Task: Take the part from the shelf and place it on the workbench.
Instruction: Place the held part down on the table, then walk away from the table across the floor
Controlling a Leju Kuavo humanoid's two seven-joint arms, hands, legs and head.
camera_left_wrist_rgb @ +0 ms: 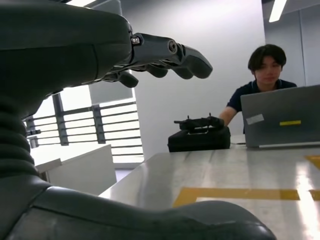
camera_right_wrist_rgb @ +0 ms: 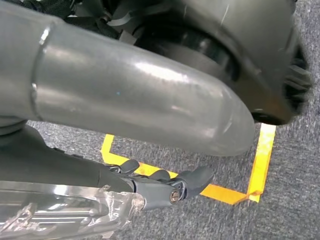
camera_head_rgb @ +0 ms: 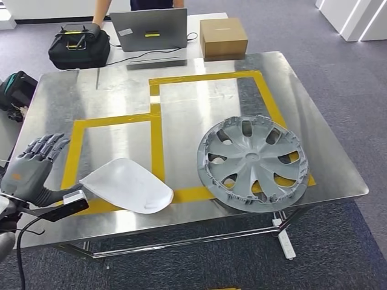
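Grey robot hand (camera_head_rgb: pixel 32 166), darker fingers (camera_head_rgb: pixel 50 144)

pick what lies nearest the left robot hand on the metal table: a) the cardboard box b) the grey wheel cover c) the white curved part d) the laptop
c: in the head view the white curved part lies on the yellow tape just beside the open left robot hand, while the grey wheel cover sits toward the table's right side, and the cardboard box and laptop are at the far end.
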